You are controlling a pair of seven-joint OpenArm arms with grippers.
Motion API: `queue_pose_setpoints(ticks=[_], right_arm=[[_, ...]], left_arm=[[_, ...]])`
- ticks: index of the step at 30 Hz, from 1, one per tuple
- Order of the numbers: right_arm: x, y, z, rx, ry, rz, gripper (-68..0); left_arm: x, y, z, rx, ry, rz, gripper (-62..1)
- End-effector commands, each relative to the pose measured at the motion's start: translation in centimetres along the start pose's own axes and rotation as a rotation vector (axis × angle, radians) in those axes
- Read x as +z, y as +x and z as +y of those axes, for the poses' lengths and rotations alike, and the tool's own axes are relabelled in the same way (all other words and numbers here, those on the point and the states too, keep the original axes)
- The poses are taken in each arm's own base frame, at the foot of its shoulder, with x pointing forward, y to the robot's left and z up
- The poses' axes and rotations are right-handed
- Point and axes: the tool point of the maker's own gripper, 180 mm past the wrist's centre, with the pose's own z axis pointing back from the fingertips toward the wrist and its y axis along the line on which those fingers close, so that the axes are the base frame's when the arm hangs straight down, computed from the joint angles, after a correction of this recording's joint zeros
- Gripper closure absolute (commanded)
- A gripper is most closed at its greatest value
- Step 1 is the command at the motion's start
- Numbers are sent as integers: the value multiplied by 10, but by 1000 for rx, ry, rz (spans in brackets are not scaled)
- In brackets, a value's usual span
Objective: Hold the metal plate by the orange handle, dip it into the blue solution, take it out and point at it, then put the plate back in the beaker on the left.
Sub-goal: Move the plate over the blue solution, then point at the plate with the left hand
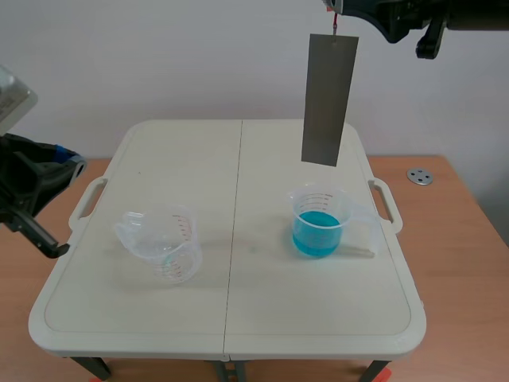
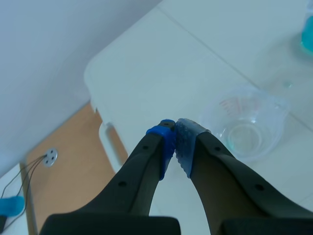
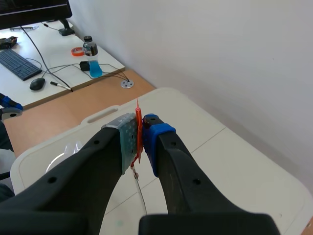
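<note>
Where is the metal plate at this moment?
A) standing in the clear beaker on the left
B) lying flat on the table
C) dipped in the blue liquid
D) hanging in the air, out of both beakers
D: the metal plate hangs from the right gripper, and its lower edge is well above the beaker of blue liquid.

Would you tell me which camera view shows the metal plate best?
The scene view: the whole plate hangs there, face on. The right wrist view shows its orange handle in the right gripper and the plate only edge-on; the left wrist view shows nothing of it.
</note>
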Motion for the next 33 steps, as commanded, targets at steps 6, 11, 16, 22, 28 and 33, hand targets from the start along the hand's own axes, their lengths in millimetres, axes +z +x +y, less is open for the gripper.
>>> queue_pose_setpoints(ticks=[6,11,16,22,28,33], right_arm=[[2,-5,-12,-34,-19,1,-15],[2,-13,-16,-54,-24,13,-15],[6,-10,-22,-56,-44,3,-15],[9,-8,-25,-53,-54,-3,-15],[9,-8,-25,-53,-54,-3,-15],[9,-9,-25,-53,-54,-2,-15]], left_arm=[[-38,23,-25,-2,-98,-73,-19],[-66,29,-41,-7,-163,-86,-19],[-89,29,-54,5,-207,-82,-19],[-112,36,-72,19,-282,-88,-19],[-133,45,-87,26,-330,-93,-19],[-147,54,-95,33,-347,-99,-19]])
